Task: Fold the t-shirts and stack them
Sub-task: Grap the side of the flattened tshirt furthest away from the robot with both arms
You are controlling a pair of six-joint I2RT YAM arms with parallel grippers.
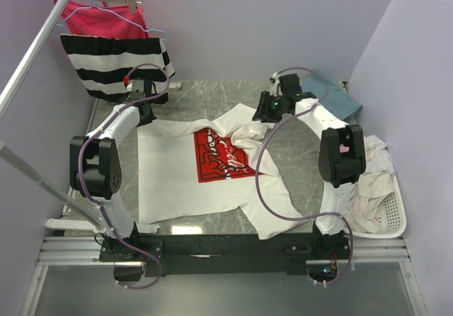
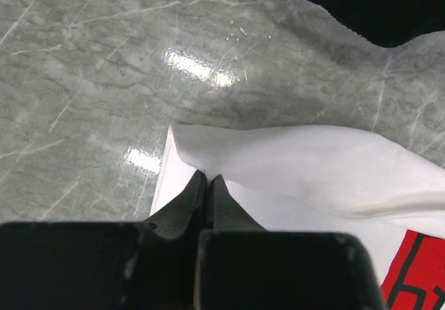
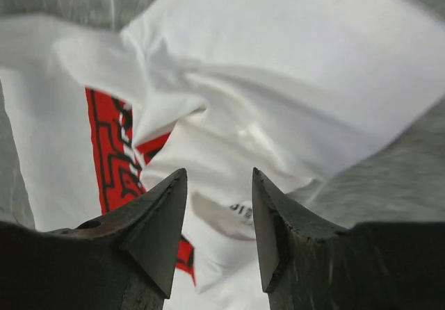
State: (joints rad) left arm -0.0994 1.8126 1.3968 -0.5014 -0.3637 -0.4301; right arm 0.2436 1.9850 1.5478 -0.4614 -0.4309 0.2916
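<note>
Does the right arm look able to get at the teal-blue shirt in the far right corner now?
Probably yes. The right tool is open and empty over the white logo tee. The teal-blue shirt lies beside that arm's wrist with nothing on top of it; only the arm's own cable loops nearby.

White arms (image 1: 119, 126), black joints (image 1: 92, 166), purple cables (image 1: 263, 181), dark tapered pincers (image 3: 219, 174).

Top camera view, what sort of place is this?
Probably a robot laundry-folding test cell: a white t-shirt is spread on a marble-look table, a striped garment hangs at the back left, and a basket of pale clothes sits at the right.
</note>
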